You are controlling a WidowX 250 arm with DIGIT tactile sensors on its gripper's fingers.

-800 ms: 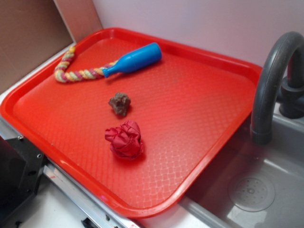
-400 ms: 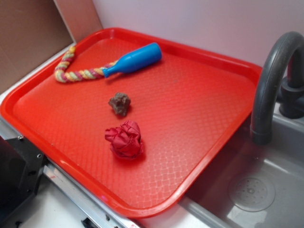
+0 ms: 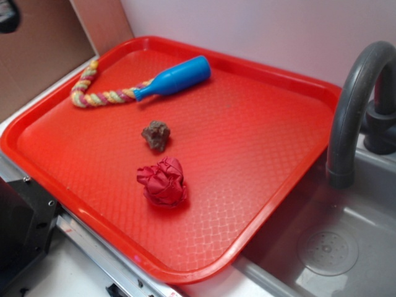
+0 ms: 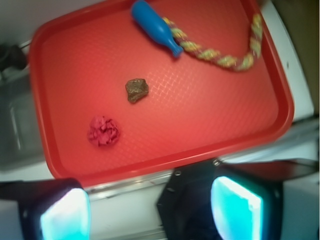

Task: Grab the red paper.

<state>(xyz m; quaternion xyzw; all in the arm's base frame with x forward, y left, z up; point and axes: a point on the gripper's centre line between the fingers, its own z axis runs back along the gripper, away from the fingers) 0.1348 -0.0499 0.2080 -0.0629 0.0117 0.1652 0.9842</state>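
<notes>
In the outside view, going left to right, a braided rope of pink, yellow and green (image 3: pixel 99 93) lies at about 10 o'clock on the big flat red plastic tray (image 3: pixel 278 154). It is joined to a smooth blue plastic handle shaped like a bottle (image 3: pixel 176 77). Near the middle sits a small lumpy brown-grey clump (image 3: pixel 156 134). Just below it, at about 6 o'clock from the clump but not touching it, is the crumpled dark red paper ball (image 3: pixel 163 181). It rests alone on the tray floor, with bare tray all around it. That looks like an easy spot to reach from above. At 3 o'clock stands a curved grey tap (image 3: pixel 352 111) over a grey sink (image 3: pixel 346 247).

The outside view shows only a dark blurry bit in the top left corner, maybe part of the arm. I cannot be sure.

The wrist view shows what the outside view does not: the robot's gripper (image 4: pixel 150 207). Its two fingers (image 4: pixel 235 205) sit wide apart with nothing between them, so it is let go and ready. It is high up, off the tray's near edge. From there the red paper sits at about 11 o'clock from the gripper, well apart. I think the arm must go forward and down first.
</notes>
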